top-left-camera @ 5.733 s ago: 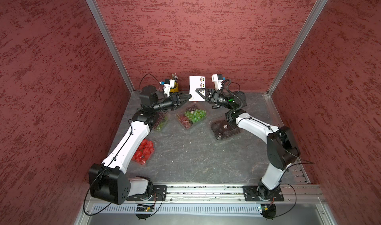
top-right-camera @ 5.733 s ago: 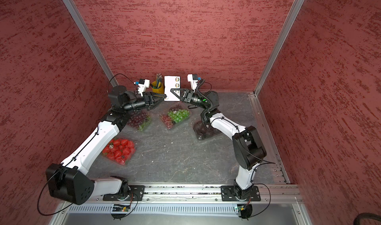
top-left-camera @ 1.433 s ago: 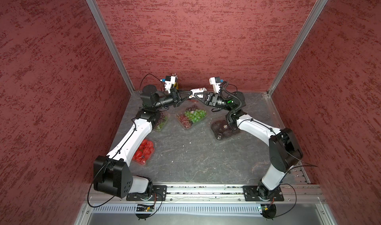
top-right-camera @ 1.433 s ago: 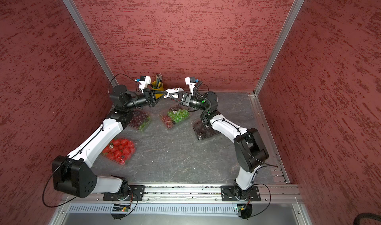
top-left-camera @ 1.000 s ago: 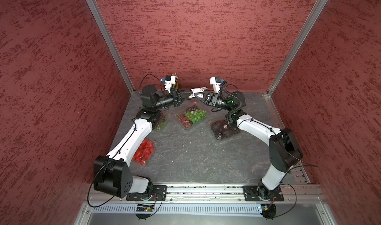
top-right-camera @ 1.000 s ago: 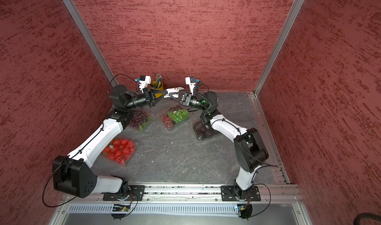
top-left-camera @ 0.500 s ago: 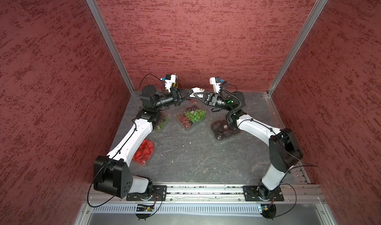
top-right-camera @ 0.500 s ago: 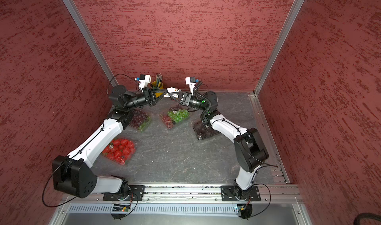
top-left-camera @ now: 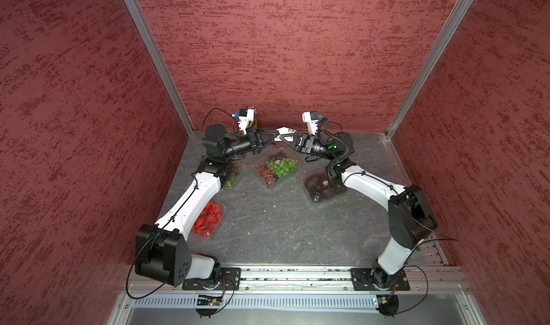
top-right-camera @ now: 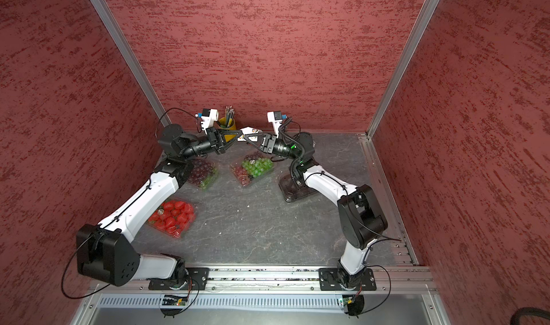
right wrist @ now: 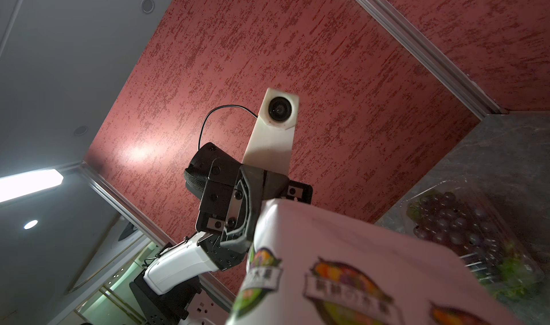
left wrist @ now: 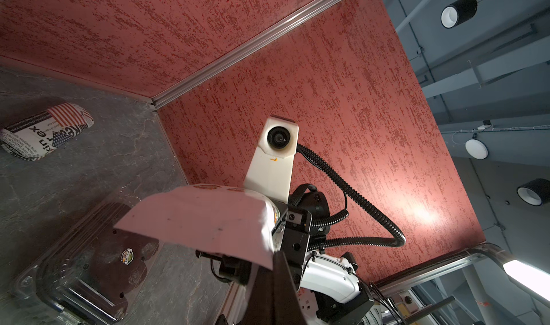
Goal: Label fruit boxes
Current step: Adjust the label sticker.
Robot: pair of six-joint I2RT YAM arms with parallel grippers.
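2 pairs of fingers meet in the air at the back of the worktop (top-left-camera: pixel 268 225), each pressed together on 1 white sticker sheet (top-left-camera: pixel 283 129). The left fingers (top-left-camera: pixel 268 137) pinch one end, beside a printed fruit label. I cannot tell whether they have the label itself or only the backing. The right fingers (top-left-camera: pixel 293 142) clamp the same end, close by, and the sheet's long axis runs away from the fingers. It is thin, limp paper and bows.

Directly below rests the green-and-red grape punnet (top-left-camera: pixel 278 168), and its lid carries a small round label. The black-tray punnet (top-left-camera: pixel 321 186) on the right side and the strawberry punnet (top-right-camera: pixel 172 216) at the front left each show 1 too.

The dark-grape punnet (top-right-camera: pixel 202 171) shows none, so it is likely the target. It lies down and to the left of the fingers, partly under the left forearm, which makes the left arm the nearer one.

All 4 punnets are thin ribbed plastic, glossy, and their lids would probably give under pressure. The worktop is matte grey with a stone look. A yellow pencil cup (top-right-camera: pixel 227 124) stands behind the left fingers against the wall.
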